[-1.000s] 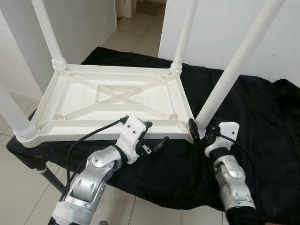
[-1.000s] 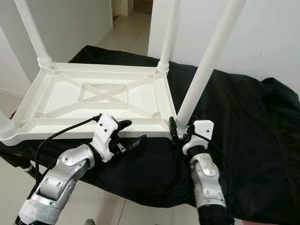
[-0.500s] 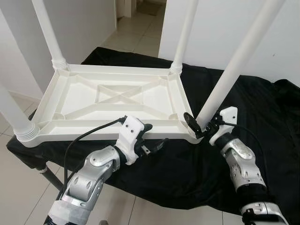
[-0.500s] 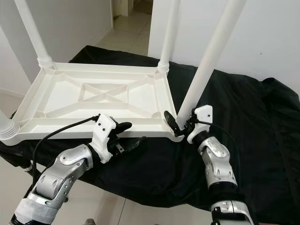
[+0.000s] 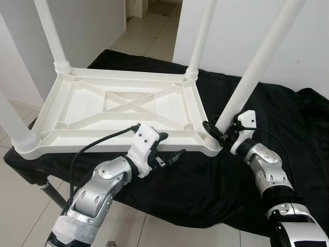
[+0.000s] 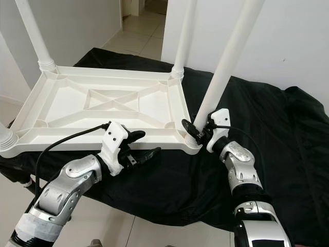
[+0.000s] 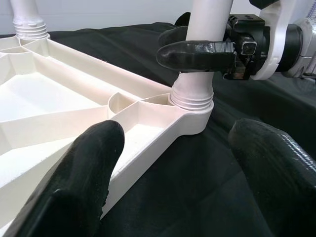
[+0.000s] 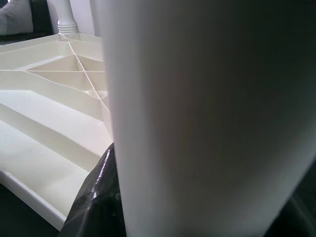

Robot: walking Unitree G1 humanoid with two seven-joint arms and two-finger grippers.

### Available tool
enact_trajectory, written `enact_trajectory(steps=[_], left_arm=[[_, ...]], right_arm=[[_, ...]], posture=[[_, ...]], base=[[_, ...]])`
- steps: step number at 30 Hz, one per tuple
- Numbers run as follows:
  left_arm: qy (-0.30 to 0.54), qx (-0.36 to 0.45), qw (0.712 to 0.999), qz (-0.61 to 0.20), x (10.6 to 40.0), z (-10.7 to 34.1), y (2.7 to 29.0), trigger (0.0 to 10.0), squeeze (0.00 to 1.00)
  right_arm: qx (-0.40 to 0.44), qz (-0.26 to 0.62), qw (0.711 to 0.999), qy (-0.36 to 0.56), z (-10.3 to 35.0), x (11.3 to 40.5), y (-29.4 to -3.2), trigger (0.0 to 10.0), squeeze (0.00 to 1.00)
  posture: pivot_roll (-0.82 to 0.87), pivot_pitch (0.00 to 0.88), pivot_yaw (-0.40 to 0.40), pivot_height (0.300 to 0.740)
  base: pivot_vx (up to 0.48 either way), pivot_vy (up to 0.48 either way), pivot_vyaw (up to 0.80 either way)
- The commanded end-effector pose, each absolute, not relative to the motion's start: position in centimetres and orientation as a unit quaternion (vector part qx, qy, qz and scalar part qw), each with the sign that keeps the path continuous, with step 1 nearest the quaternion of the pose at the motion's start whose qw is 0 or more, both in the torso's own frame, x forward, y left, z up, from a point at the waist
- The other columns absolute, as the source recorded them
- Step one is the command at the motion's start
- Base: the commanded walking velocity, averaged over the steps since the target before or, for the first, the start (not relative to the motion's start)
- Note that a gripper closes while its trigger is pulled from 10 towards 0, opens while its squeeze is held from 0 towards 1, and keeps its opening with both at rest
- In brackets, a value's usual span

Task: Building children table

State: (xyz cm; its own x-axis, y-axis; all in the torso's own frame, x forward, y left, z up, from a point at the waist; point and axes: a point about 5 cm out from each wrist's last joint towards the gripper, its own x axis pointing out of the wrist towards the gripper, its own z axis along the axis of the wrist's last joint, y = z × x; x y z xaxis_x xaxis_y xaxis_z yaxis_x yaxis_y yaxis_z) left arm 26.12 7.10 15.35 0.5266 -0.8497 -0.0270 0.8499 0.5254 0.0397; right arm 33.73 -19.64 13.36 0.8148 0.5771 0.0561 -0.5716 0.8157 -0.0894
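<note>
Between the jaws of the right gripper point(image 5: 220, 132), the near right leg point(image 5: 255, 72) of the upturned white tabletop point(image 5: 123, 109) is being pinched just above its threaded collar, one black finger point(image 7: 197, 49) lying across the front of the leg. Over the last second the right forearm has been swinging outward from under the corner while the jaws keep their hold, which looks like a turn of the wrist that is screwing the leg into its socket. Just short of the spread jaws of the left gripper point(image 5: 167, 153), the tabletop's near rim is resting on the black cloth point(image 5: 288, 134); this gripper is hovering close, touching nothing I can make out. All four legs are standing upright in their corners, so the build is probably nearing its end, with tightening remaining.
</note>
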Motion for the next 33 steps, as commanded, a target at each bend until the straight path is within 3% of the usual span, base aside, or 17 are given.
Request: enact_trajectory(steps=[1, 4, 5, 6, 14, 19, 24, 28, 29, 33], left_arm=[[0.001, 0.028, 0.855, -0.518, 25.7, 15.3, 6.7, 10.0, 0.0], [0.001, 0.029, 0.855, -0.518, 25.7, 15.3, 6.7, 10.0, 0.0], [0.0, 0.029, 0.855, -0.518, 25.7, 15.3, 6.6, 10.0, 0.0], [0.0, 0.029, 0.855, -0.519, 25.7, 15.3, 6.6, 10.0, 0.0], [-0.002, 0.028, 0.857, -0.515, 25.6, 15.2, 6.5, 10.0, 0.0], [0.0, 0.028, 0.856, -0.517, 25.5, 15.0, 6.5, 10.0, 0.0], [0.003, 0.029, 0.854, -0.519, 25.3, 14.8, 6.5, 10.0, 0.0], [0.003, 0.029, 0.854, -0.519, 25.2, 14.8, 6.4, 10.0, 0.0], [0.002, 0.029, 0.854, -0.52, 25.2, 14.8, 6.3, 10.0, 0.0], [0.002, 0.028, 0.854, -0.52, 25.2, 14.8, 6.2, 10.0, 0.0]], right_arm=[[-0.045, 0.311, 0.949, -0.028, 13.1, 33.7, -20.2, 0.0, 0.0], [-0.044, 0.313, 0.948, -0.027, 13.0, 33.7, -20.2, 0.0, 0.0], [-0.044, 0.31, 0.949, -0.027, 12.9, 33.7, -20.2, 6.1, 0.0], [-0.034, 0.303, 0.952, -0.028, 12.9, 33.6, -20.1, 10.0, 0.0], [-0.023, 0.265, 0.964, -0.025, 12.5, 33.4, -19.8, 10.0, 0.0], [-0.019, 0.197, 0.98, -0.024, 12.2, 33.0, -19.0, 10.0, 0.0], [0.009, 0.075, 0.997, 0.008, 10.7, 32.3, -17.7, 10.0, 0.0], [0.014, 0.051, 0.999, 0.013, 10.4, 32.1, -17.4, 10.0, 0.0], [0.028, -0.003, 0.999, 0.019, 10.0, 31.7, -17.0, 10.0, 0.0], [0.042, -0.053, 0.998, 0.019, 9.9, 31.4, -16.6, 10.0, 0.0]], posture=[[0.03, 0.0, -0.111, 0.74], [0.03, 0.0, -0.111, 0.74], [0.03, 0.0, -0.111, 0.74], [0.02, 0.0, -0.109, 0.74], [0.01, 0.0, -0.108, 0.74], [0.01, 0.0, -0.107, 0.74], [0.01, 0.0, -0.102, 0.74], [0.01, 0.0, -0.103, 0.74], [0.01, 0.0, -0.103, 0.74], [0.02, 0.0, -0.111, 0.74]], base=[[0.0, 0.0, 0.0], [0.0, 0.0, 0.0], [0.0, 0.0, 0.0], [0.0, 0.0, 0.0], [0.0, 0.0, 0.0], [0.0, 0.0, 0.0], [0.0, 0.0, 0.0], [0.0, 0.0, 0.0], [0.0, 0.0, 0.0], [0.0, 0.0, 0.0]])
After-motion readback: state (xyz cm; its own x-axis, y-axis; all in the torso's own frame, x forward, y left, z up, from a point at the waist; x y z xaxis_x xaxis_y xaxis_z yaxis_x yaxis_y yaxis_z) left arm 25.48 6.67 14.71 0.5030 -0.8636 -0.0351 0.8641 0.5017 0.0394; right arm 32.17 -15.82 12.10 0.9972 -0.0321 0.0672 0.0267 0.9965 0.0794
